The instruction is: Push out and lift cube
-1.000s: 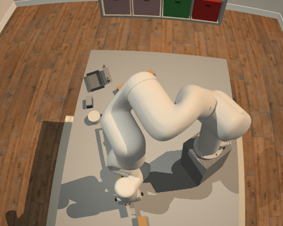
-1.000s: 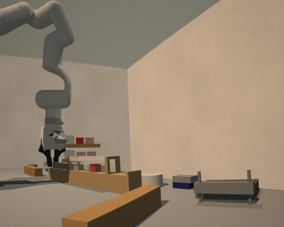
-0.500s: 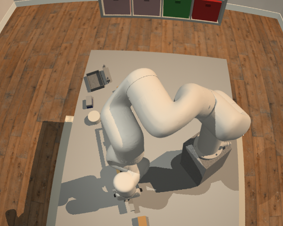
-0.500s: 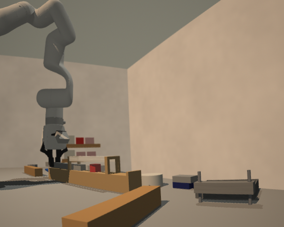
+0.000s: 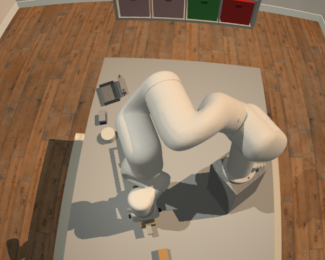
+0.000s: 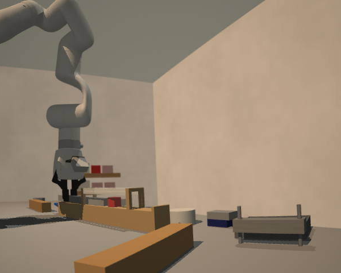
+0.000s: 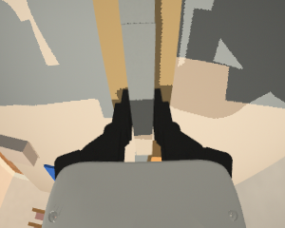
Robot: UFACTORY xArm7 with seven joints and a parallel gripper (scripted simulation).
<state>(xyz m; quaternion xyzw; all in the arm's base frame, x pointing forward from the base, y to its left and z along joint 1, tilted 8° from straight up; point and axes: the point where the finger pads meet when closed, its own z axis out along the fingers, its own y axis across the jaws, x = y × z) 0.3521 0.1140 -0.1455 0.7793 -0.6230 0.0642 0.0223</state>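
Observation:
My gripper [image 7: 142, 100] is shut on a grey pusher stick [image 7: 142, 51] that runs forward from the fingers between the channel's two tan walls [image 7: 106, 32]. In the exterior view the gripper [image 6: 68, 196] stands upright at the far end of the wooden channel [image 6: 120, 217], fingers just above its walls. The stick [image 6: 95, 201] lies along the inside, and the red cube [image 6: 114, 202] sits beyond its tip, near a wooden frame [image 6: 134, 198] over the channel. In the top view the wrist covers the gripper [image 5: 147, 223] and the arm hides most of the channel.
A loose wooden bar [image 6: 141, 249] lies in front of the channel, and a small wooden block [image 6: 40, 205] lies beyond it. A white cylinder [image 6: 182, 215], a grey and blue box [image 6: 221, 218] and a grey tray with posts [image 6: 271, 224] stand to the right. The robot base [image 5: 235, 184] stands at the table's side.

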